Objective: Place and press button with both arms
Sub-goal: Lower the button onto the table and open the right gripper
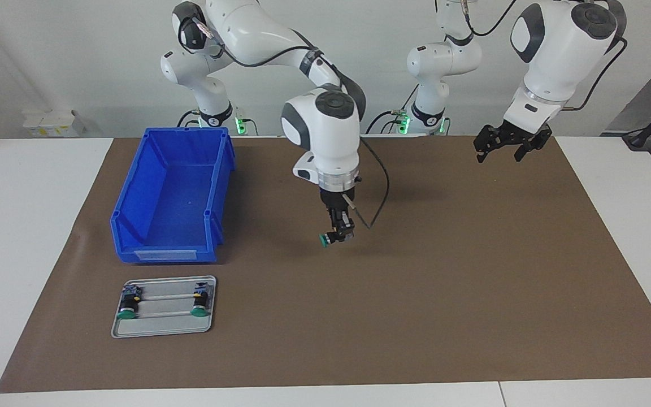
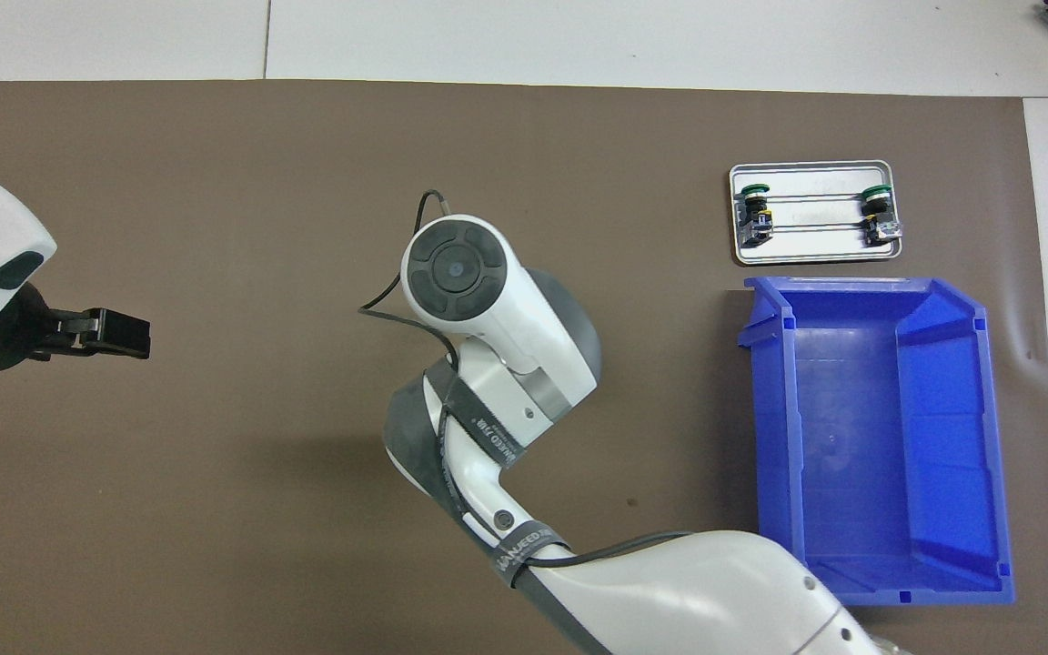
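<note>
One green-capped push-button switch (image 1: 325,239) is clamped in the right gripper (image 1: 339,233) over the brown mat (image 1: 416,294) for placing; the left gripper (image 1: 505,148), fingers apart, waits.

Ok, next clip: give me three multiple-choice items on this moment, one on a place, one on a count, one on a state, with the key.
1. Where is the blue bin?
A. on the metal tray
B. on the brown mat, nearer the robots than the tray
C. under the left claw

2. How many green-capped buttons lie on the tray?
A. none
B. two
C. four

3. What is the right claw doing?
A. hanging open with nothing in it
B. resting in the bin
C. shut on a button above the mat

Key:
1 B, the bin stands on the mat just robot-side of the tray.
2 B, one button sits at each end of the tray.
3 C, a green cap shows at its tips, clear of the mat; the left claw waits open, high over its own end.
</note>
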{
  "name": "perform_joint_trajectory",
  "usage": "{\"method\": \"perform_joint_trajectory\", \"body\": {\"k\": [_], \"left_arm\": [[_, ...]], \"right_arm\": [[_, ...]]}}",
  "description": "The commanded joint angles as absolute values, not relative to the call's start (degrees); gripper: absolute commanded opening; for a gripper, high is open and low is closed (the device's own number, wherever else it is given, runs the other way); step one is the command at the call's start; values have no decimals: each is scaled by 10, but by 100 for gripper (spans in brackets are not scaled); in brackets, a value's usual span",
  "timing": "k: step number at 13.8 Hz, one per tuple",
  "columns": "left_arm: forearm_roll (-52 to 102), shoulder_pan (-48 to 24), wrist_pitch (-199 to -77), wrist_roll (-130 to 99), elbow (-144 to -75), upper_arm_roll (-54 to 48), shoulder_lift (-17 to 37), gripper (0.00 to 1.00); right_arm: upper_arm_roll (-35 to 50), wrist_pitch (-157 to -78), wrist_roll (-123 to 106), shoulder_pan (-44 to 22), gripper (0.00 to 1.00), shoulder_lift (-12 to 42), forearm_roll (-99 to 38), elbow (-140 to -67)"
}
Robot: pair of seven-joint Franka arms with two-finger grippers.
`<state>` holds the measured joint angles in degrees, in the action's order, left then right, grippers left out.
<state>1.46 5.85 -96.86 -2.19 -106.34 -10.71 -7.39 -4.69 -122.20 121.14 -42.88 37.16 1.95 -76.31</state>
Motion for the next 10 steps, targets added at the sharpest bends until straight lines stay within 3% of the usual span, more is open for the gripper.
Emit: {"method": "perform_joint_trajectory", "body": {"k": [1, 10], "left_arm": [[12, 63, -968, -19, -1073, -110, -86, 99], [12, 65, -968, -18, -1072, -108, -85, 99]], "right_arm": [[-46, -1247, 1292, -446, 0, 394, 31, -753], [-46, -1282, 1369, -494, 0, 390, 28, -778]]}}
